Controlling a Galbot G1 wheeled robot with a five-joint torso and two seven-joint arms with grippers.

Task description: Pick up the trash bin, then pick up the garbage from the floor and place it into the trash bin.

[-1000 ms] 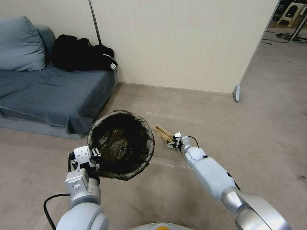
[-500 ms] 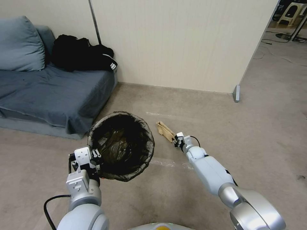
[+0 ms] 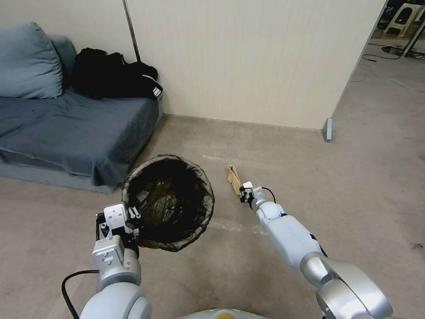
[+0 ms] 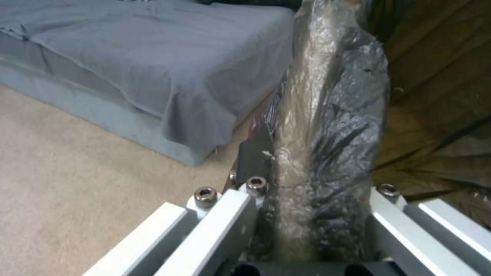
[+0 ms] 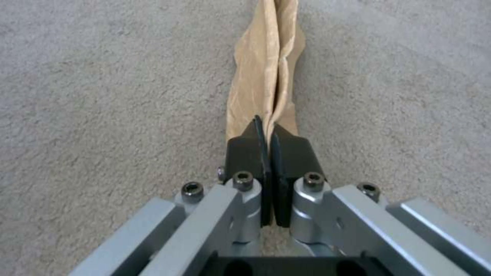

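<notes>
My left gripper (image 3: 133, 217) is closed on the near rim of the bin (image 3: 168, 201) and holds it above the carpet (image 3: 354, 186), beside the sofa (image 3: 66, 128). My right gripper (image 5: 268, 132) is pinched tight on one end of a tan paper (image 5: 266, 69). The paper stands out from the pads (image 5: 245, 147), just right of the bin.

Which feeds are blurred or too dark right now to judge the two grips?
Head view: even light, but the trash bin interior reads nearly black. Left wrist view: soft focus up close, the bagged rim between the left gripper fingers smeared and glary. Right wrist view: sharper, the right gripper pads closed on the tan paper piece.
</notes>
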